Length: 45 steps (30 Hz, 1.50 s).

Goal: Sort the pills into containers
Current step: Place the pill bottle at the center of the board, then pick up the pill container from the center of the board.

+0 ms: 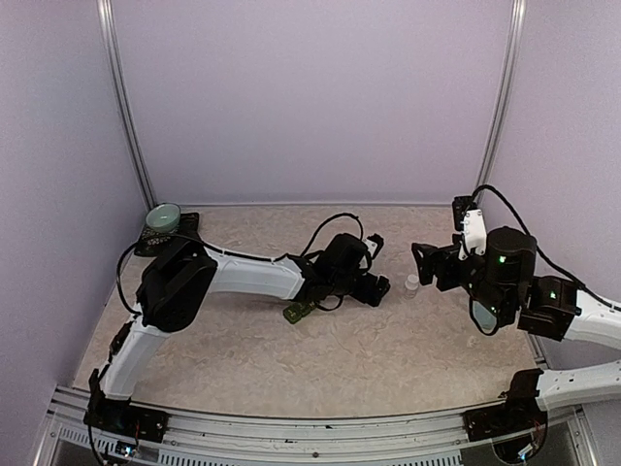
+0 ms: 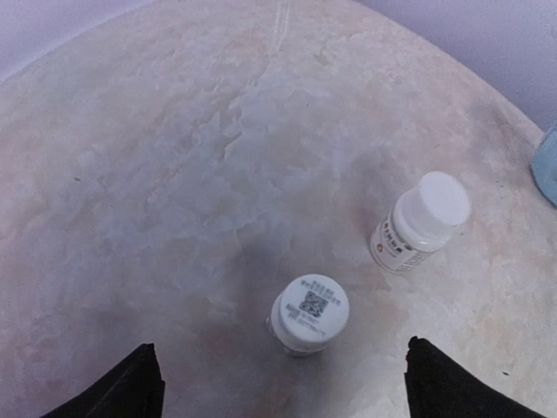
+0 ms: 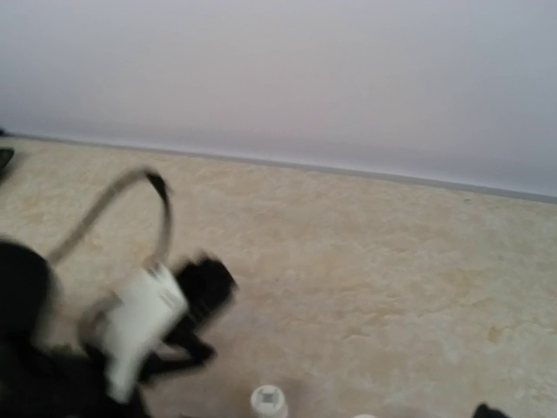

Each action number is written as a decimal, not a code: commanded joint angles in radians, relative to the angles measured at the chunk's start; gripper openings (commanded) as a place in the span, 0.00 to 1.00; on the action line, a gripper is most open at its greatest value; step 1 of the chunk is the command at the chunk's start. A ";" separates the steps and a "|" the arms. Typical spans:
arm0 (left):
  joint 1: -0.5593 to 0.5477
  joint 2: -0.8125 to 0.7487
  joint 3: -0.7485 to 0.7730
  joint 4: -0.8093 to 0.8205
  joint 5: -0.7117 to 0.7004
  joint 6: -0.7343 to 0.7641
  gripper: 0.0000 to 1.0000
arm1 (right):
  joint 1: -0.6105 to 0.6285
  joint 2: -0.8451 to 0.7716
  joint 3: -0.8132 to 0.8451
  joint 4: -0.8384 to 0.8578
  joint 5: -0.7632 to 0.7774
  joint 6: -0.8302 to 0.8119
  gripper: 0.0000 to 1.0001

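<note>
The left gripper [image 2: 285,373] stood wide open when I checked the wrist view. Its two dark fingertips [image 2: 130,390] sat far apart at the bottom corners and touched nothing. The right gripper [image 1: 419,264] also looked open, and I saw nothing held in it. Its own camera was blurred and caught only a sliver of one finger in the bottom corner.

From above, the pale, marbled table [image 1: 388,374] filled the floor of the enclosure. The left arm [image 1: 243,275] reached across it towards the middle, and the right arm [image 1: 505,272] came in from the right, so the two grippers faced each other near the centre.

At the far left corner a pale green bowl [image 1: 163,216] rested on a dark mat [image 1: 186,225]. A pale blue mug [image 2: 548,170] showed only as an edge at the right of the left wrist view.

Two small white bottles stood upright on the table just ahead of the left gripper:
- The nearer white bottle with a printed code on its cap [image 2: 309,312] stood between the open fingers, apart from both.
- The plain-capped white bottle [image 2: 424,219] was a little farther off, to the right.

The containers [image 1: 296,312] — a small dark green strip — lay on the table beside the left wrist, partly hidden by it, so I could not tell how the lids stood.
</note>
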 commanded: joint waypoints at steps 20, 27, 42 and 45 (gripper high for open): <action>-0.006 -0.708 -1.057 0.522 -0.133 -0.031 0.99 | -0.029 0.195 0.101 0.083 -0.270 -0.073 1.00; -0.005 -0.638 -1.083 0.547 -0.195 -0.018 0.99 | -0.030 0.190 0.101 0.075 -0.278 -0.064 1.00; 0.066 -0.553 -1.164 0.723 -0.055 0.048 0.95 | -0.031 0.207 0.106 0.071 -0.317 -0.055 1.00; 0.075 -0.534 -1.172 0.751 -0.030 0.054 0.93 | -0.031 0.210 0.106 0.073 -0.321 -0.056 1.00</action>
